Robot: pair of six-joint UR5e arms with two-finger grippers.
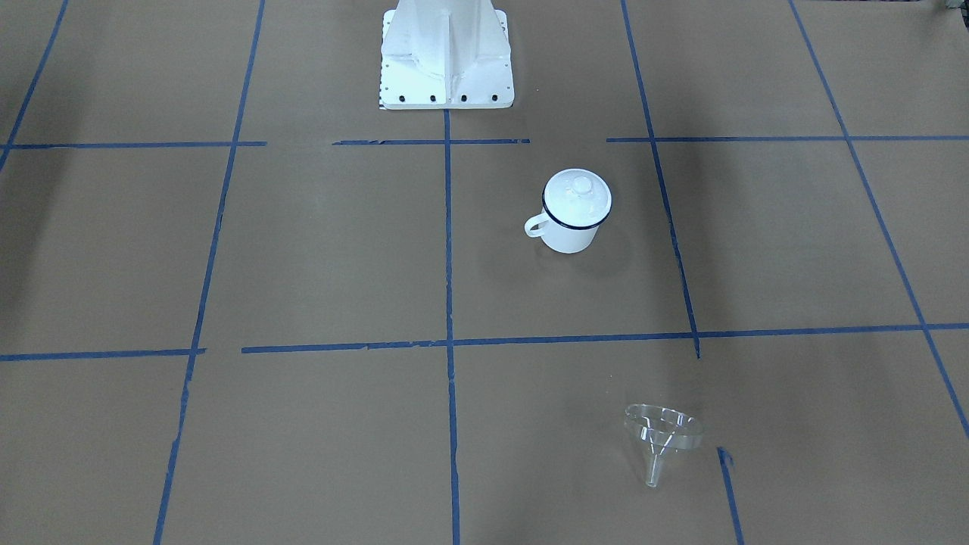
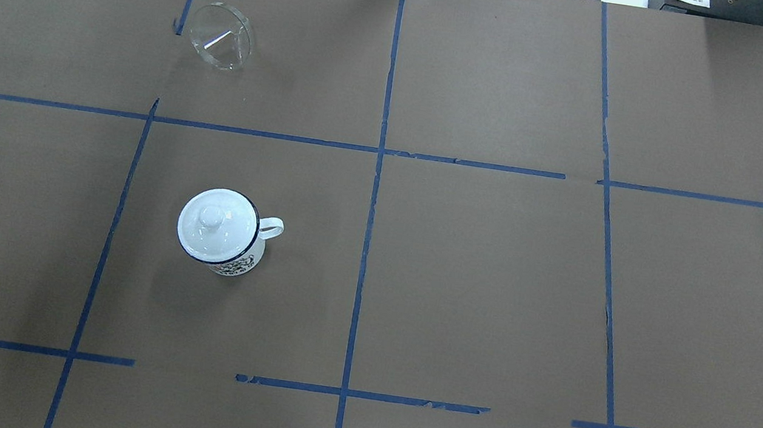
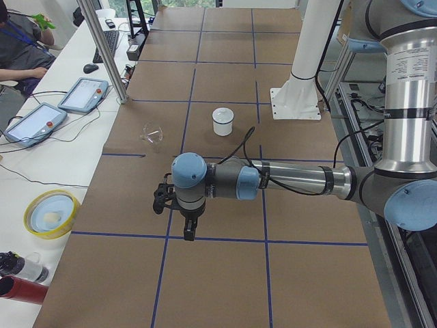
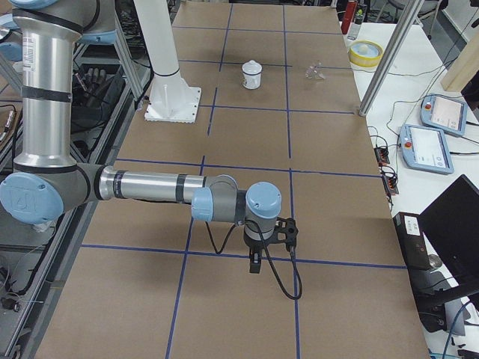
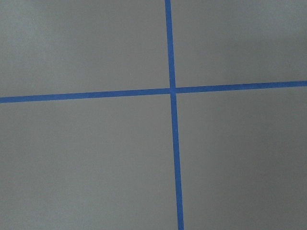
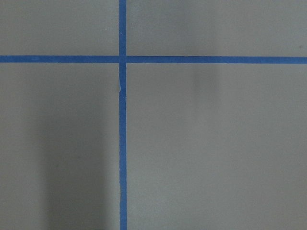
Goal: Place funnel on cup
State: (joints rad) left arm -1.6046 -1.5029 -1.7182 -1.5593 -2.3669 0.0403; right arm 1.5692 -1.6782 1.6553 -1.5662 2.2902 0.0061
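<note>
The cup (image 1: 568, 219) is a white mug with a dark blue rim, standing upright with a round white knobbed lid (image 1: 579, 189) on it. It also shows in the overhead view (image 2: 222, 229). The clear funnel (image 1: 662, 435) lies tilted on the table, farther from the robot on the same side, also in the overhead view (image 2: 220, 46). My left gripper (image 3: 188, 229) shows only in the exterior left view, far from both. My right gripper (image 4: 256, 263) shows only in the exterior right view. I cannot tell whether either is open or shut. Both wrist views show only brown paper and blue tape.
The robot's white base (image 1: 447, 60) stands at the table's robot side. A yellow bowl (image 3: 51, 213) and teach pendants (image 3: 83, 93) lie on the side desk beyond the table edge. A metal post (image 3: 102, 51) stands by that edge. A person sits at the desk.
</note>
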